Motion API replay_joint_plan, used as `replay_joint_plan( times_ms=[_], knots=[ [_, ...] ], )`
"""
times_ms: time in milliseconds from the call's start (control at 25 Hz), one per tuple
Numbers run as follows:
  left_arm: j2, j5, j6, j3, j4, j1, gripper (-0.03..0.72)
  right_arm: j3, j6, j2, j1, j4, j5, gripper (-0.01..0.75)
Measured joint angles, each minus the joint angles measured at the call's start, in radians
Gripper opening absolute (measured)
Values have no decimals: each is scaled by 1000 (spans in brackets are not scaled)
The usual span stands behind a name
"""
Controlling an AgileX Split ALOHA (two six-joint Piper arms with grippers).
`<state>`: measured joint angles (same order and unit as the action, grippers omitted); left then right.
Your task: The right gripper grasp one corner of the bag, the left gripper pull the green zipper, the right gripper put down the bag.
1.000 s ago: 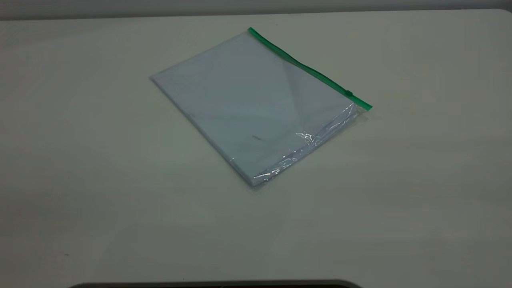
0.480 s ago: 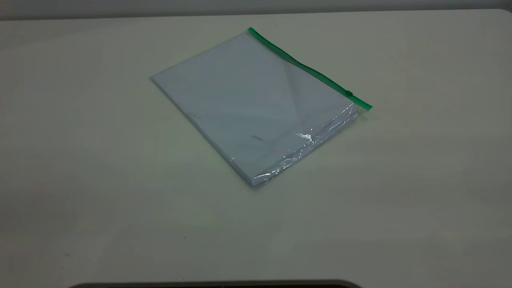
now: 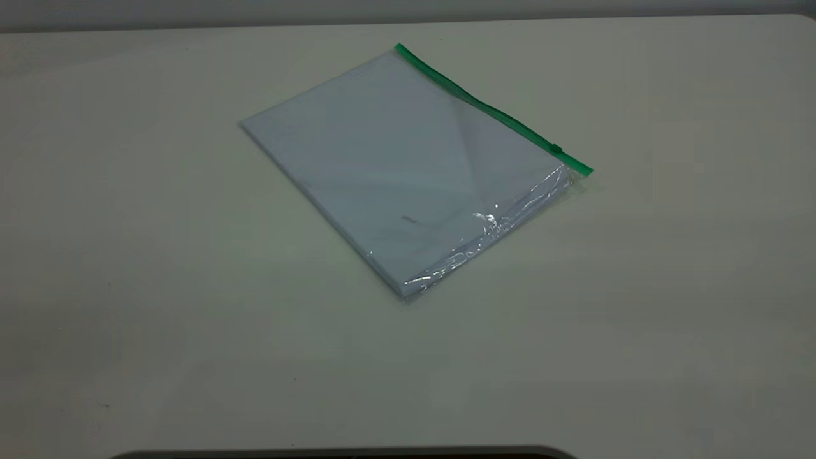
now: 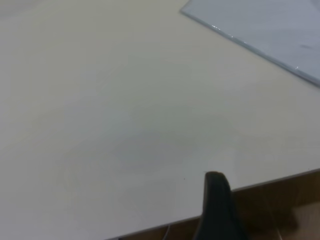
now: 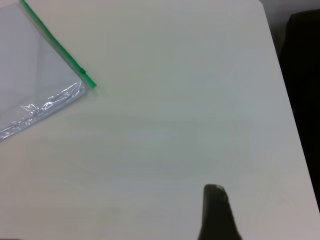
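Note:
The bag (image 3: 408, 166) lies flat on the table, clear plastic over white paper. The green zipper (image 3: 491, 111) runs along its far right edge, with the slider (image 3: 556, 148) close to the near green corner (image 3: 586, 170). Neither gripper shows in the exterior view. In the left wrist view my left gripper (image 4: 216, 182) is one black tip, though open, low over the table's edge, far from a plain corner of the bag (image 4: 265, 30). In the right wrist view my right gripper (image 5: 215, 192) is also a single black tip, well away from the bag's green corner (image 5: 90, 82).
The pale table (image 3: 191, 319) extends on all sides of the bag. Its edge (image 4: 270, 182) lies just by the left gripper, with brown floor beyond. In the right wrist view the table's side edge (image 5: 280, 65) borders a dark area.

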<state>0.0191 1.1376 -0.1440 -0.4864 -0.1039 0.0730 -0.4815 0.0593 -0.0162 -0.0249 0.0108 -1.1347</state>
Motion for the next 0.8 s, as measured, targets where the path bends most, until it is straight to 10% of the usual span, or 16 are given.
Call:
replay_joint_plan(
  times_ms=[800],
  knots=[
    [-913, -419, 127, -288, 66, 0, 589, -41, 159, 534, 0, 326, 271, 538]
  ],
)
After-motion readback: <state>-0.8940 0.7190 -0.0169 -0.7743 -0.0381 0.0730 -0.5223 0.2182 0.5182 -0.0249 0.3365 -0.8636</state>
